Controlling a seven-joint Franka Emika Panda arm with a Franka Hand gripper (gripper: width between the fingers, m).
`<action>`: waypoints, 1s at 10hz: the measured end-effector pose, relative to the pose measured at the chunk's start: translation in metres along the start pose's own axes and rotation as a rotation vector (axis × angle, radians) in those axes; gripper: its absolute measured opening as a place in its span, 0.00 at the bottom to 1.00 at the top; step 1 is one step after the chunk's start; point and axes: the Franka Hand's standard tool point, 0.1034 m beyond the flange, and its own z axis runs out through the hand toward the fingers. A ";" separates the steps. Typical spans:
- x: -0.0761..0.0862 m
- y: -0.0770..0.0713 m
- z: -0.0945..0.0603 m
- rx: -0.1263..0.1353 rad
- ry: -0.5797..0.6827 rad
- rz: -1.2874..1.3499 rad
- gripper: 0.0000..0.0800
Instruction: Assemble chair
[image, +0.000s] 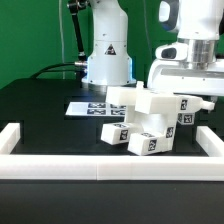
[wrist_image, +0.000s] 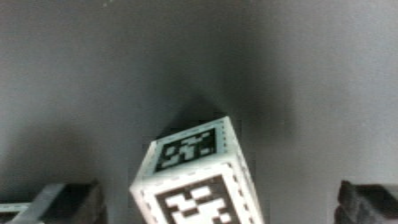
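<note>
Near table middle, chair (image: 148, 120): sitting as a tight cluster of white tagged blocks on the black table (image: 40, 115), at about half past four from the arm's base (image: 105, 60) in the exterior view; not yet looking like a finished seat.
Gripper (wrist_image: 219, 200): hanging at about two o'clock of the cluster in the exterior view, jaws spread wide and released, grasping nothing.
Fingers (wrist_image: 63, 203): straddling a tagged bar (wrist_image: 192, 165) in the wrist view, apparently standing clear of it on both sides; giving no clear sense of height above it.
Step in hand: probably lining up for a grasp on that bar at the cluster's three o'clock end.
Risk, off-centre closing: closing on a bar lying nearer one finger than the other, so likely touching with one pad first and shoving or twisting it.
Risk, neighbours: nudging blocks packed touching or just beside one another, so possibly spreading the push through the cluster and loosening joints.
Risk, descent: possibly landing a fingertip on the bar's top and tipping it.
Risk, surroundings: passing well apart from the marker board (image: 88, 106) at ten o'clock of the cluster and the border rail (image: 100, 166) at six o'clock, so posing little danger.
</note>
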 end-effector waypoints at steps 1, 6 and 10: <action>0.003 0.001 -0.006 0.001 -0.013 0.003 0.81; 0.040 0.025 -0.023 0.015 -0.011 0.020 0.81; 0.061 0.034 -0.031 0.017 0.007 0.057 0.81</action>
